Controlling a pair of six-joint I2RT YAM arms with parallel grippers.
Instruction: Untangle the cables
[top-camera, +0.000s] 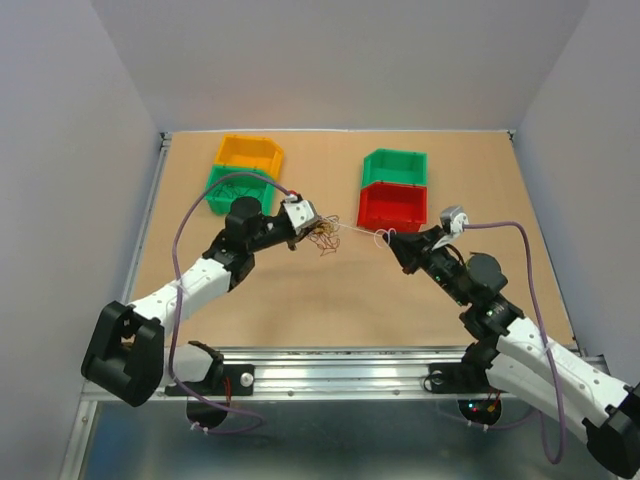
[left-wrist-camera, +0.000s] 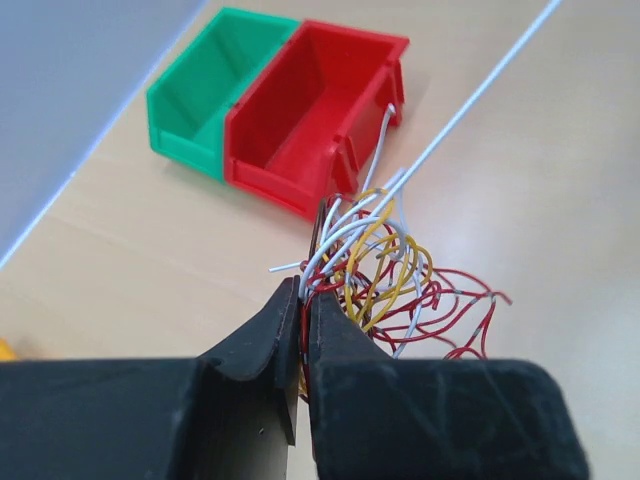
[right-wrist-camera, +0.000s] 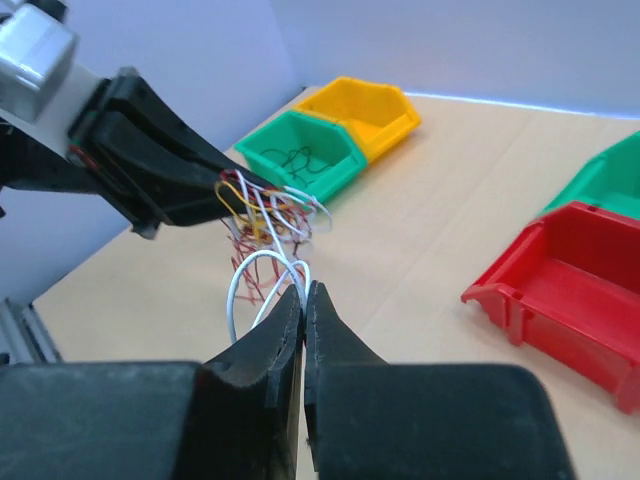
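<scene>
Top external view, near the middle of the tabletop (top-camera: 330, 300): cables (top-camera: 323, 238) clenched in left fingers (left-wrist-camera: 260, 345), one white strand (top-camera: 360, 231) clamped taut by right fingers (right-wrist-camera: 262, 350). Seems early: single strand clear, red-and-yellow knot still to separate.

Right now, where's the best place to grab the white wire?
I'd grip the white wire on its straight stretch, coming from the right, away from the cables. There it runs alone and taut; near the left gripper it is buried among red and yellow loops.
</scene>
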